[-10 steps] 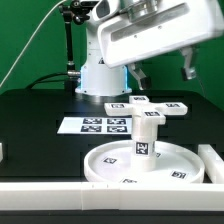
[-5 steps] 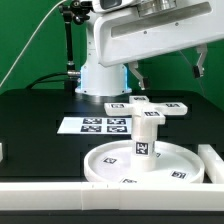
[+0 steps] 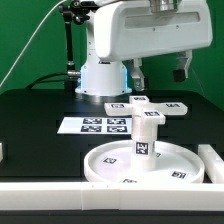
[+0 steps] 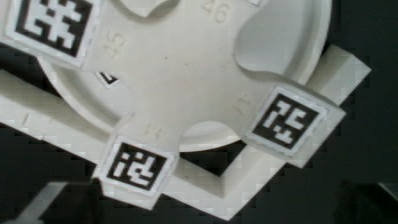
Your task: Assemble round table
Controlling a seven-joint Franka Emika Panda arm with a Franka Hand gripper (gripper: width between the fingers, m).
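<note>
From the exterior view, a white robot arm fills the upper part of the scene, raised well above a black surface. Its pincer hangs high over the parts, touching nothing — one dark finger shows at each side with a broad gap between them, so it stands wide and holds nothing.

Below it, near the front, lies the large rimmed round disc, white, flat on the surface, with small black-white tags on its face. The short thick cylinder leg stands upright at the disc's middle, a tag on its side. On top of the leg sits the cross-shaped four-arm piece, level, its arms reaching out to both sides with tags at the ends.

Behind the disc, toward the exterior view's left, the marker board lies flat. A long white bar runs along the front edge, just beside the disc.

From the wrist view, looking down, the cross-shaped piece fills most of the picture, tagged arm ends showing at three places. Parts of the disc's rim appear beneath it — the pincer's own fingers show at the bottom corners of this view
</note>
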